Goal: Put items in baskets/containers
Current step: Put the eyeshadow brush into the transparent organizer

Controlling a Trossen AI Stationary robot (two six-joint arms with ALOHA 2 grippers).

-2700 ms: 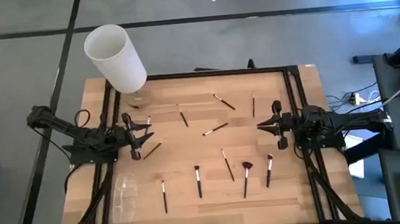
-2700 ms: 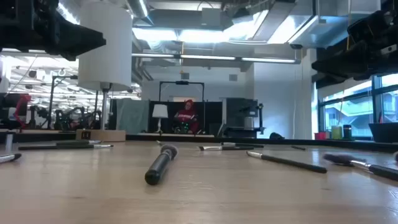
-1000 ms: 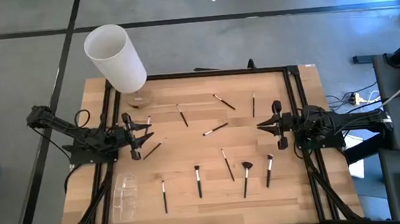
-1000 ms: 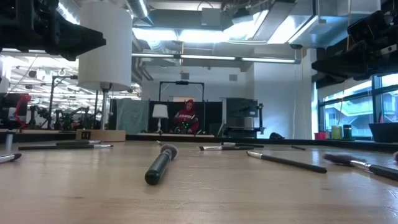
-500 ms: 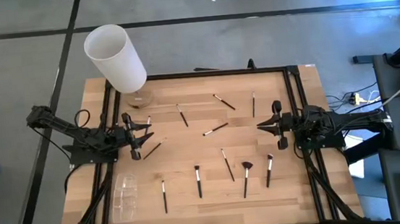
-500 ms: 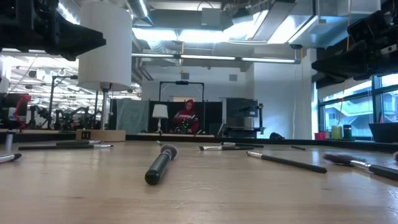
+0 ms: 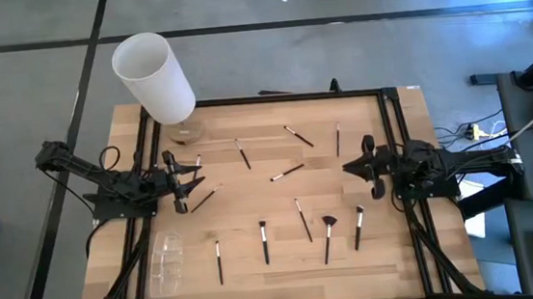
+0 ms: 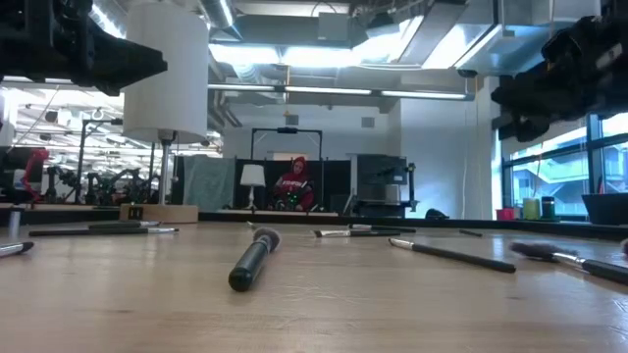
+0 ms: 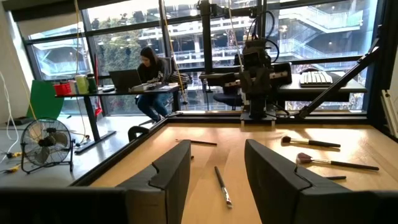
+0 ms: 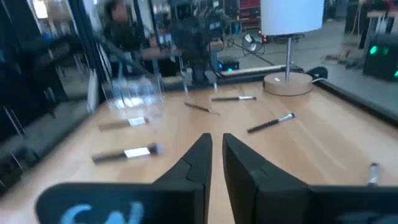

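Several thin makeup brushes lie flat and scattered on the wooden table [image 7: 286, 264], among them one with a reddish-brown fan head [image 7: 329, 223] and one near the low camera [image 8: 253, 259]. The clear plastic container [image 7: 165, 263] stands at the near left and also shows in the right wrist view [image 10: 134, 93]. My left gripper [image 7: 195, 183] hovers open and empty at the table's left side, beside a dark brush [image 7: 201, 200]; its fingers also show in its wrist view [image 9: 214, 162]. My right gripper [image 7: 350, 168] hovers at the right side, shut and empty, as its wrist view [image 10: 216, 146] shows.
A tall white cylinder lamp [image 7: 154, 77] on a round base stands at the far left corner. A black frame [image 7: 291, 97] runs around the table's edges. Brushes lie between the two grippers. A person sits in the room behind the table [image 8: 294, 184].
My right arm has begun to move: in the low view its dark bulk at the upper right has shifted and come a little higher. The brushes and the container lie as before.
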